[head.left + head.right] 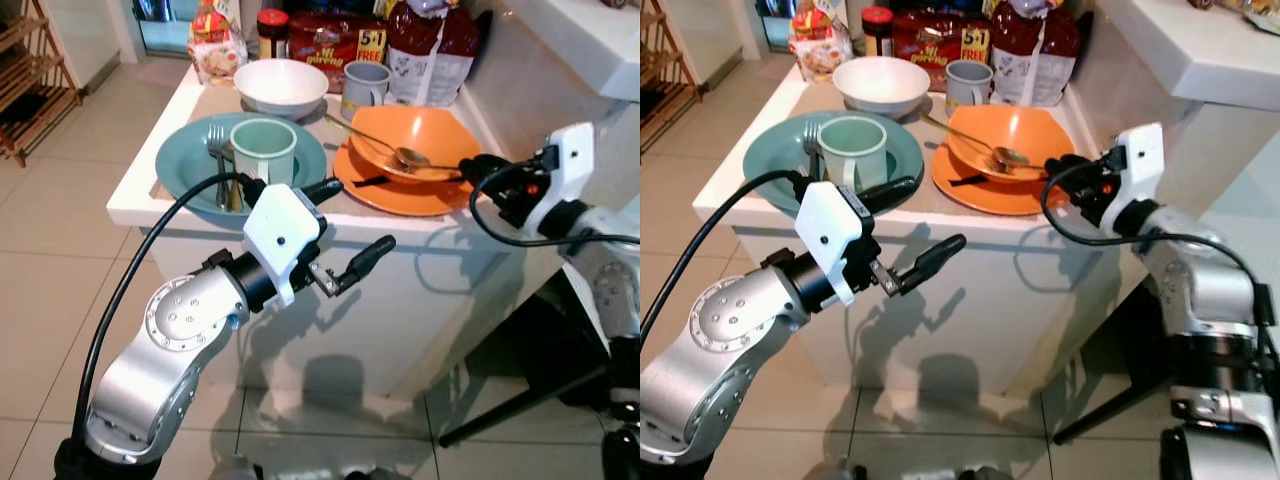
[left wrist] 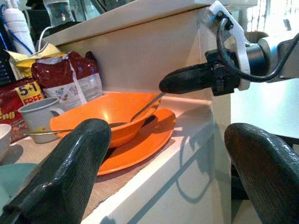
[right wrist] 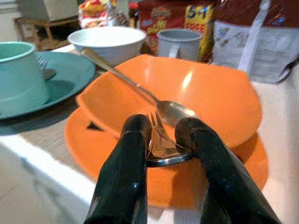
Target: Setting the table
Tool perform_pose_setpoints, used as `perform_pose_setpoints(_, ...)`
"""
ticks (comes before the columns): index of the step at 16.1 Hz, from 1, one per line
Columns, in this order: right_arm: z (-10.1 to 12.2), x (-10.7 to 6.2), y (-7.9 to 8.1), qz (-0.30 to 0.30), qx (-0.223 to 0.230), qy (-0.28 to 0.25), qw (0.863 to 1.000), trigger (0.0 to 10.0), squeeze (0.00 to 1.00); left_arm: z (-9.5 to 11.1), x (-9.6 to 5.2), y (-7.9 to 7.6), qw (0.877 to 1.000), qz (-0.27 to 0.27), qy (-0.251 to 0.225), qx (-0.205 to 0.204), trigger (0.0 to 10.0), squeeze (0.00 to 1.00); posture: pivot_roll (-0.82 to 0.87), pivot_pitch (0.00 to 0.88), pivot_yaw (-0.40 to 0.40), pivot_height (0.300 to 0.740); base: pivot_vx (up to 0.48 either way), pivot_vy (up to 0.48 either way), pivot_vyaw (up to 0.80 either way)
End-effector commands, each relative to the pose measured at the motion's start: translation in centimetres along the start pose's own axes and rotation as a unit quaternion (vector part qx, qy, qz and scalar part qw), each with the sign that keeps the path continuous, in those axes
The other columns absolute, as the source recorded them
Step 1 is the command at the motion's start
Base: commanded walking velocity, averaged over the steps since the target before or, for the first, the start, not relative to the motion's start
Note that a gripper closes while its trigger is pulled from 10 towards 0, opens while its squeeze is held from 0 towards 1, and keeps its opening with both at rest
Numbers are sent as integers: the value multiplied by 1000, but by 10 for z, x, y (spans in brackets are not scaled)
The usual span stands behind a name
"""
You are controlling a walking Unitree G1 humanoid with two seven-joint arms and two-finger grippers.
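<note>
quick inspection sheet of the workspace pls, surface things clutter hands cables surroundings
surface: white counter, crowded with dishes
job's things: orange bowl on orange plate, spoon in bowl; green mug and fork on teal plate; white bowl; grey mug
clutter: food packets and jar at the back
hands: left hand open, in front of the counter edge; right hand shut on a second fork at the orange bowl's rim
cables: black cable looping along the left arm
surroundings: tiled floor, wooden rack
</note>
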State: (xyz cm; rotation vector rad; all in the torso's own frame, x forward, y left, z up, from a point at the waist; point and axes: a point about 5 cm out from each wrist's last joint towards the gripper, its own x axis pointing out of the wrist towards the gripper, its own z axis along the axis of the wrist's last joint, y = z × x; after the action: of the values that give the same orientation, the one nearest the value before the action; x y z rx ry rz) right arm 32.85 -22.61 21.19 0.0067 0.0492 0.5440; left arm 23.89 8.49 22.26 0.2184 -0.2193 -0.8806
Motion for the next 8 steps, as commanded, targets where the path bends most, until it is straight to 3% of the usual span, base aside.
perform_pose_setpoints(1, 14, -9, -2, 6, -5, -3, 1000, 0, 0, 2, 1, -3, 1000, -13, -3, 3, 10000, 0, 153, 25, -78, 740, 0, 0, 0)
perform_pose_setpoints(4, 34, -19, -4, 27, -9, -1, 1000, 0, 0, 1, 2, -5, 1000, -18, -3, 1, 10000, 0, 144, 24, -76, 740, 0, 0, 0)
perform_pose_setpoints(8, 63, -28, -6, 33, -50, -16, 998, 0, 0, 1, 3, -4, 1000, -16, -4, 2, 10000, 0, 139, 21, -78, 740, 0, 0, 0)
